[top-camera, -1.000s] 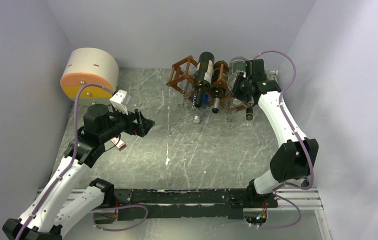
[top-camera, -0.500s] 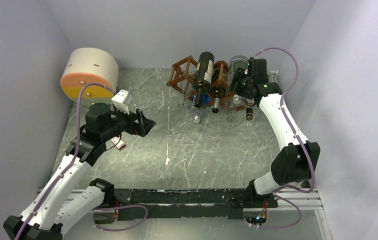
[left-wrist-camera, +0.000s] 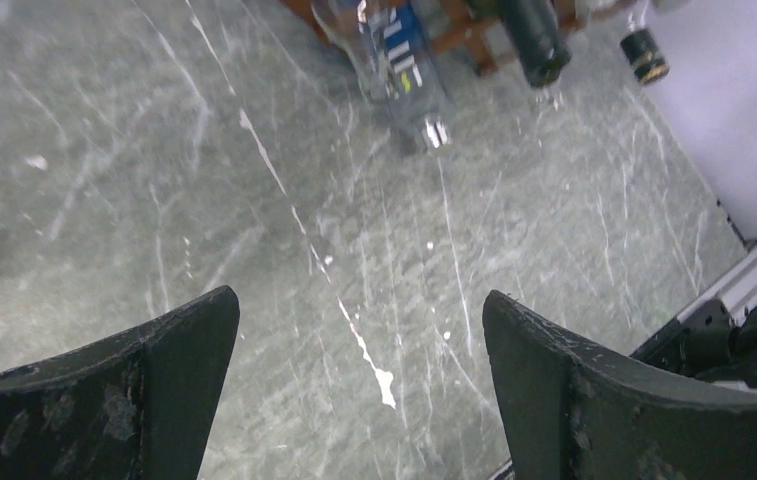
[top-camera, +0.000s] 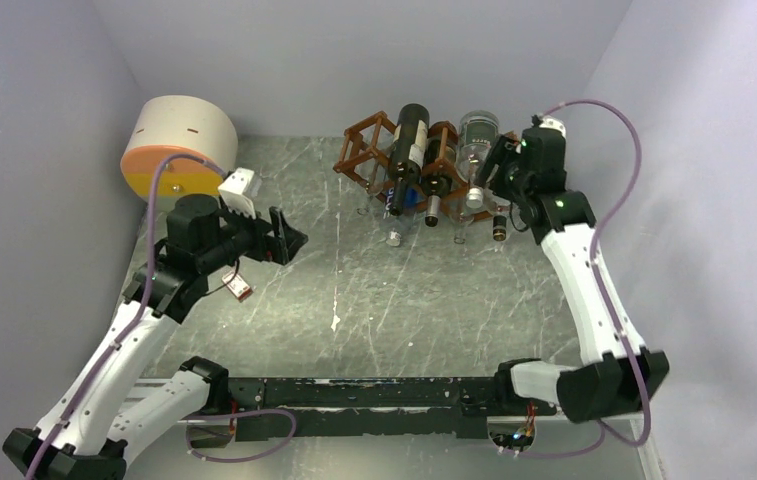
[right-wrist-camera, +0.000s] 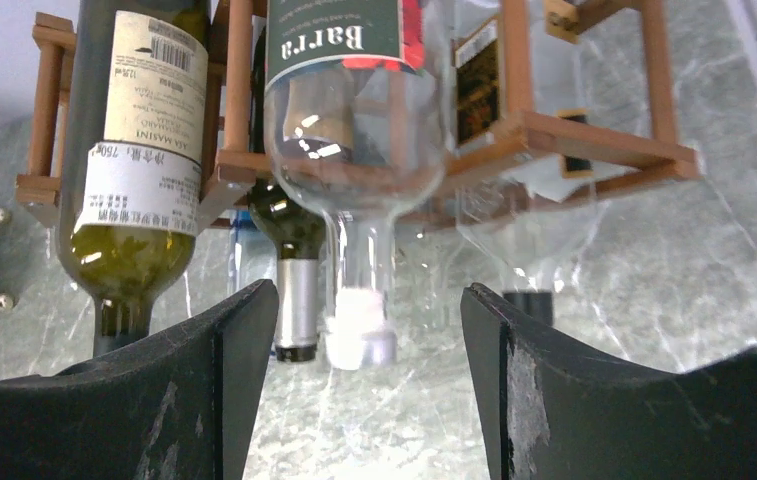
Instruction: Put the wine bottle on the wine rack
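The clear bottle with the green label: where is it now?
The clear bottle lies on the wine rack, far right in the top view, beside a dark bottle, neck toward the right gripper.

The left arm [top-camera: 119,355] and right arm [top-camera: 594,290] wear glossy white shells between bulky black joint housings. A lilac cable [top-camera: 637,148] runs along each, looping free near the wrist. The left hand [left-wrist-camera: 359,310] and right hand [right-wrist-camera: 364,300] have broad matte-black fingers [right-wrist-camera: 544,380], scuffed grey. A white block [top-camera: 240,190] tops the left wrist.
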`<move>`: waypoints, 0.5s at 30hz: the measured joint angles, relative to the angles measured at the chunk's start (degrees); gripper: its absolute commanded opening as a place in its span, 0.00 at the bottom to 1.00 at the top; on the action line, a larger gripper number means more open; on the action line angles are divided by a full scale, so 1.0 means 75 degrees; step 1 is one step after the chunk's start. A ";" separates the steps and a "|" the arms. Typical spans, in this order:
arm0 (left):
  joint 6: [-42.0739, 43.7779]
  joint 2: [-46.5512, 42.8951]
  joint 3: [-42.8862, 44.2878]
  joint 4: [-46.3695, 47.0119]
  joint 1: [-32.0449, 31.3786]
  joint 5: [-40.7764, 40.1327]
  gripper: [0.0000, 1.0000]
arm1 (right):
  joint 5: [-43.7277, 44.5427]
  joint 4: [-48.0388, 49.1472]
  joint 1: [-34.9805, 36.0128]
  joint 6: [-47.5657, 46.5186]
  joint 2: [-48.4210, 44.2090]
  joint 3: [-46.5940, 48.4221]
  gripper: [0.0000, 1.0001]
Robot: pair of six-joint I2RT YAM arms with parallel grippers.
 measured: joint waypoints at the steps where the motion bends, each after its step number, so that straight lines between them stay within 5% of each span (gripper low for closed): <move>1: -0.0015 0.0009 0.0248 -0.0105 0.0000 -0.0117 0.95 | 0.0105 -0.0047 -0.0003 0.0020 -0.0271 -0.0122 0.71; 15: 0.0350 -0.0184 0.2681 -0.1035 -0.0003 -0.2060 0.95 | 0.1096 -0.0711 -0.0006 0.0393 -0.4342 -0.1967 0.74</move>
